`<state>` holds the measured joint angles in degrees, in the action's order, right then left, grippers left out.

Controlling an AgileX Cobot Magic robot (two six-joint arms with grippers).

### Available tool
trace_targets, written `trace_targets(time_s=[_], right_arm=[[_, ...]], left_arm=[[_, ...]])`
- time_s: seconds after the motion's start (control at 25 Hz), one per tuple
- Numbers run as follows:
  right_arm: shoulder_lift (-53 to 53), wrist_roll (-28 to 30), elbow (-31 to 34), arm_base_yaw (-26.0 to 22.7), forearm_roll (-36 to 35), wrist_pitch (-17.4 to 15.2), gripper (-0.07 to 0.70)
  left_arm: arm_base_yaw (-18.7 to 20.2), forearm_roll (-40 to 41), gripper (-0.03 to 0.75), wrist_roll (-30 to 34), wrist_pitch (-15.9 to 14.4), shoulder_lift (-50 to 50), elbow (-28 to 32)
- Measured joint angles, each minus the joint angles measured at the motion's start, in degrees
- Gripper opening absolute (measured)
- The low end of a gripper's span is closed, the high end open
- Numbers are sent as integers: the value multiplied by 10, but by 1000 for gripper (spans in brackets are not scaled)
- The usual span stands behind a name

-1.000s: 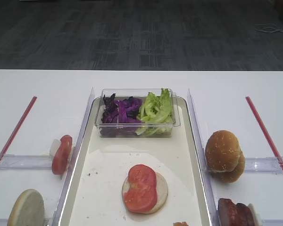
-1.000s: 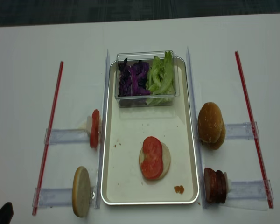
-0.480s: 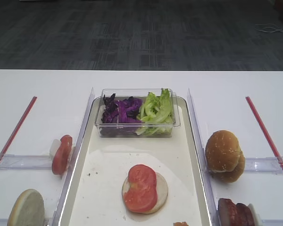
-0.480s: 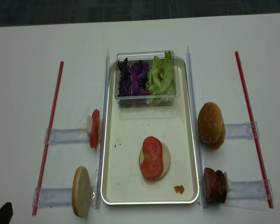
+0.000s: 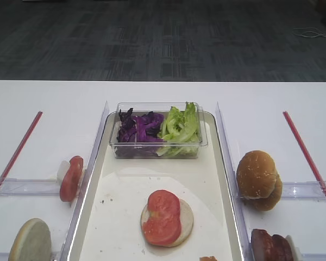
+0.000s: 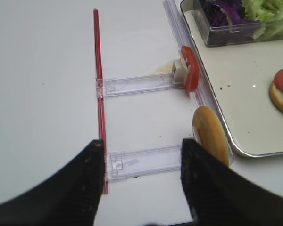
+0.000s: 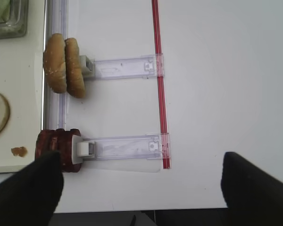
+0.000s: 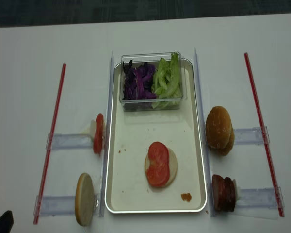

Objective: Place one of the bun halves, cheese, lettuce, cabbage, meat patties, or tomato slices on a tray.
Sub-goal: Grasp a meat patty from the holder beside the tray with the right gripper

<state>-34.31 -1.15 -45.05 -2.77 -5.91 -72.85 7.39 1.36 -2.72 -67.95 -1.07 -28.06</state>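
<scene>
- On the middle of the white table point(image 8: 29, 43) lies the tray point(image 8: 131, 194), and near its 6 o'clock end a pale bun half point(image 8: 171, 165) rests flat with two tomato slices point(image 8: 158, 164) on top of it.
- At the 12 o'clock end of the tray stands a clear plastic box point(image 8: 151, 104); the cabbage point(image 8: 138, 81) fills its 9 o'clock side and the lettuce point(image 8: 168, 77) its 3 o'clock side.
- At 9 o'clock of the tray, another tomato slice point(image 8: 98, 133) and a pale bun half point(image 8: 84, 199) stand on edge in clear holders.
- At 3 o'clock, the sesame bun tops point(image 8: 218, 128) and the meat patties point(image 8: 223, 192) stand in the same way.
- The left gripper point(image 6: 141, 181) has its fingers apart and holds nothing, above the table near the lower left holder.
- The right gripper point(image 7: 141, 188) also has its fingers wide apart, empty, high above the table.
</scene>
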Motion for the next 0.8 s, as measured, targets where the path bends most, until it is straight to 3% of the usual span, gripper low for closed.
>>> trace_targets(time_s=[0.28, 0.8], right_arm=[[-93, -1, -21, 0, -8, 7, 678], [-99, -29, -23, 0, -24, 7, 678]], left_arm=[[0, 0, 350, 0, 0, 0, 0], [0, 0, 350, 0, 0, 0, 0]])
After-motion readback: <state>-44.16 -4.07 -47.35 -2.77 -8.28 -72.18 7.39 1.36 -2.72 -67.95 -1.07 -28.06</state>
